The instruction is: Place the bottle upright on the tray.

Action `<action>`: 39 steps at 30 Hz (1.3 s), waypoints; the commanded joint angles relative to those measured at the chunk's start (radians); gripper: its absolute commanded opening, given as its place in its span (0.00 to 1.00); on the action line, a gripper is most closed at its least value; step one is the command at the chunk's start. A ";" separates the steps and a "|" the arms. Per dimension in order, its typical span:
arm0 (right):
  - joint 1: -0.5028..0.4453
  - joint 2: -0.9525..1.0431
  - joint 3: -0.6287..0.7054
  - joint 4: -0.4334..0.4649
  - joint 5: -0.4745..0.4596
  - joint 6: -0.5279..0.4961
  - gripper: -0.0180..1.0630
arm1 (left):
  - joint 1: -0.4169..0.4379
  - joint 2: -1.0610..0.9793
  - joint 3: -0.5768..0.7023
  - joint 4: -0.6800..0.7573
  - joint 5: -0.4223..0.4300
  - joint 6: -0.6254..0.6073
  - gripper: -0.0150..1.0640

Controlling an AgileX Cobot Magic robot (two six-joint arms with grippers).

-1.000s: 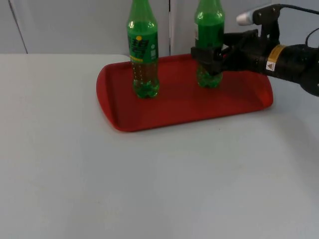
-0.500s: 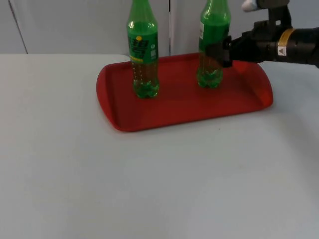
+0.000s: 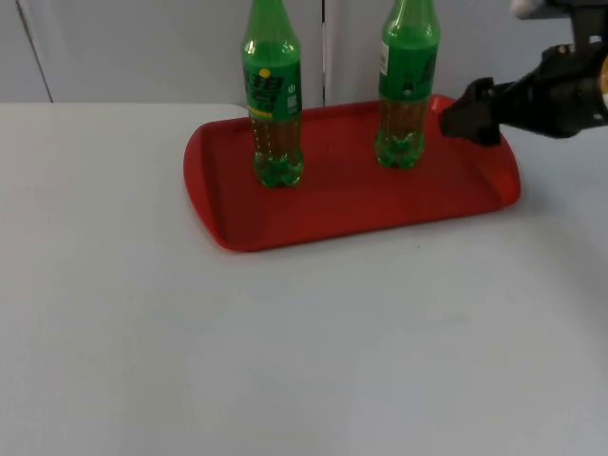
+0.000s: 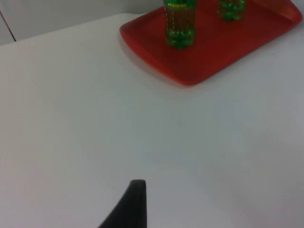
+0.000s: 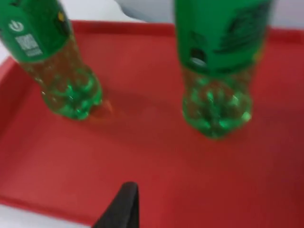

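Withdrawn from the right bottle [image 3: 407, 85] since the earlier frame: right gripper [image 3: 458, 116], now apart from it over the tray's right end, holding nothing; finger opening cannot be told. Right bottle upright on red tray [image 3: 342, 204], free-standing. Second green bottle [image 3: 273, 95] upright toward tray's left. Tray on white bench [image 3: 285, 342]. Left gripper [image 4: 128, 209] waits above bare bench; open.

Bright, even light; right wrist view blurred by motion.

table: white top [image 3: 285, 342] | wall: grey partition [image 3: 142, 47]
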State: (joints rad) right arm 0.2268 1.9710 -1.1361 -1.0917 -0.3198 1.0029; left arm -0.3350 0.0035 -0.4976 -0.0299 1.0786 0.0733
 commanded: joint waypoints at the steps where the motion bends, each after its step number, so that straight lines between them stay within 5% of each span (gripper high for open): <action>1: 0.005 -0.058 0.037 -0.030 0.029 0.047 0.99 | -0.002 -0.004 0.003 -0.001 -0.002 0.000 0.99; 7: 0.005 -0.200 0.167 -0.045 0.046 0.147 0.99 | -0.002 -0.004 0.003 -0.001 -0.002 0.000 0.99; 9: 0.005 -0.250 0.202 -0.121 0.048 0.237 0.99 | -0.002 -0.004 0.003 -0.001 -0.002 0.000 0.99; 11: 0.005 -0.284 0.212 -0.259 0.048 0.280 0.99 | -0.002 -0.004 0.003 -0.001 -0.002 0.000 0.99; 12: 0.005 -0.284 0.212 -0.259 0.048 0.280 0.99 | -0.002 -0.004 0.003 -0.001 -0.002 0.000 0.99; 16: 0.006 -0.354 0.212 -0.653 0.044 0.599 0.99 | -0.002 -0.004 0.003 -0.001 -0.002 0.000 0.99; 27: 0.004 -0.483 0.219 -0.653 -0.032 0.788 0.99 | -0.002 -0.004 0.003 -0.001 -0.002 0.000 0.99; 31: 0.004 -0.526 0.212 -0.653 -0.066 0.595 0.99 | -0.002 -0.004 0.003 -0.001 -0.002 0.000 0.99; 35: 0.004 -0.600 0.185 -0.653 0.020 0.400 0.99 | -0.002 -0.004 0.003 -0.001 -0.002 0.000 0.99; 39: 0.004 -0.644 0.161 -0.653 0.391 0.343 0.99 | -0.002 -0.004 0.003 -0.001 -0.002 0.000 0.99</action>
State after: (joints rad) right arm 0.2268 1.3492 -0.9600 -1.7459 -0.1488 1.3832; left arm -0.3350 0.0035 -0.4976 -0.0299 1.0786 0.0733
